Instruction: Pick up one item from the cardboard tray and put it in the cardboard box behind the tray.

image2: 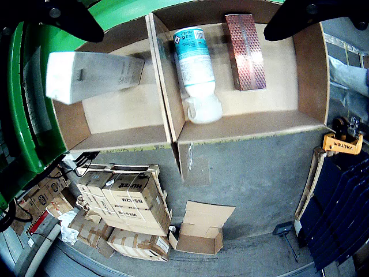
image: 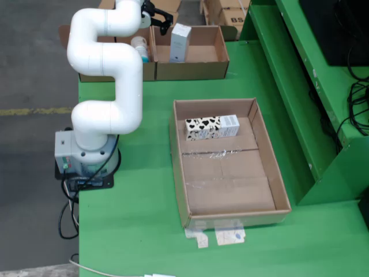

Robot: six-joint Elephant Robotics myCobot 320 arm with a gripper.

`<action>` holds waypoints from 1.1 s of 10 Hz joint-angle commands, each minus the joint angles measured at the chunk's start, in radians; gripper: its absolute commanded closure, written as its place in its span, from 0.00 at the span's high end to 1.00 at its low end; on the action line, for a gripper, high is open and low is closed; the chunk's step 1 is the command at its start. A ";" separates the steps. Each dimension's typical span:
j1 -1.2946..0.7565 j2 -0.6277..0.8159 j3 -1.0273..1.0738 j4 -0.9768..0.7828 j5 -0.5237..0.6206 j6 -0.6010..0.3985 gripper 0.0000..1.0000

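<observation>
In the fixed view the cardboard tray point(image: 277, 179) lies mid-table, holding one carton with a black-and-white heart print point(image: 211, 127) near its far end. Behind it stand two cardboard boxes side by side. The right box point(image: 218, 53) holds an upright white carton point(image: 180, 41); the left one holds a white bottle with a blue label point(image: 140, 49). My gripper point(image: 157, 14) hangs above the wall between them. In the wrist view its black fingers point(image2: 69, 17) are spread wide, open and empty point(image2: 184, 14), over the white carton point(image2: 92, 75), the bottle point(image2: 196, 75) and a copper-coloured box point(image2: 245, 52).
The white arm and its base point(image: 86, 153) stand at the table's left edge. A raised green ledge point(image: 300, 98) runs along the right side, with black cables point(image: 357, 109) beyond. Stacked cartons point(image2: 127, 202) sit on the floor behind the boxes. Tape scraps point(image: 222, 235) lie before the tray.
</observation>
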 commanded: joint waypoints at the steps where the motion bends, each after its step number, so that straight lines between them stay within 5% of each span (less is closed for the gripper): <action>1: -0.052 0.260 0.286 -0.577 0.003 0.031 1.00; 4: -0.115 0.534 -0.067 -0.472 -0.003 0.089 1.00; 11: -0.203 0.663 -0.044 -0.608 -0.074 0.200 1.00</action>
